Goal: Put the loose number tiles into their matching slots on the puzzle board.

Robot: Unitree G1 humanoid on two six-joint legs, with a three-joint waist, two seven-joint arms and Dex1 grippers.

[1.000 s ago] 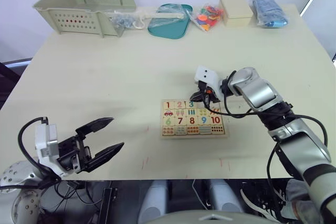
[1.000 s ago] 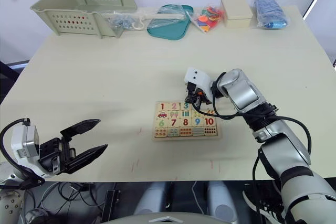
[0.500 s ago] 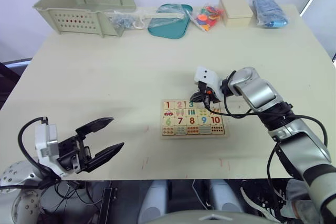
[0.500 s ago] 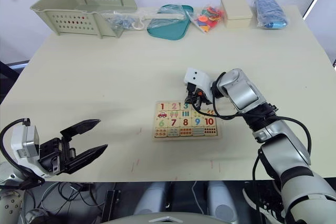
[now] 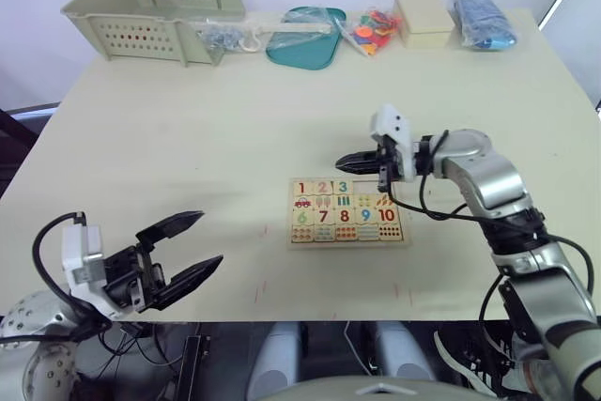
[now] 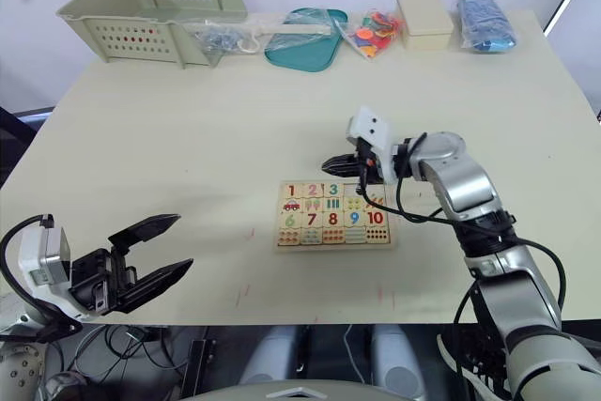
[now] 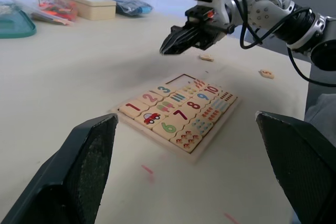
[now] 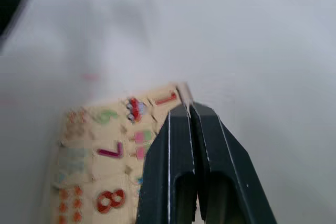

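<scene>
The puzzle board (image 5: 347, 214) lies on the table right of centre. Its top row holds tiles 1, 2 and 3; the slots (image 7: 182, 81) beyond the 3 look empty. Two loose number tiles (image 7: 206, 57) (image 7: 266, 73) lie on the table past the board, their digits unreadable. My right gripper (image 5: 340, 159) hovers shut and level just above the board's far edge, nothing visible between its fingers. In the right wrist view its tips (image 8: 189, 109) sit over the corner by tile 1. My left gripper (image 5: 208, 239) hangs open at the near left table edge, empty.
Along the far edge stand a green basket (image 5: 150, 2), a teal tray (image 5: 302, 37), a bag of coloured pieces (image 5: 371, 30), a cream box (image 5: 422, 16) and a blue bag (image 5: 482, 21).
My right gripper has lifted off the board's top row and swung level, pointing left above the far edge. The left arm has not moved.
</scene>
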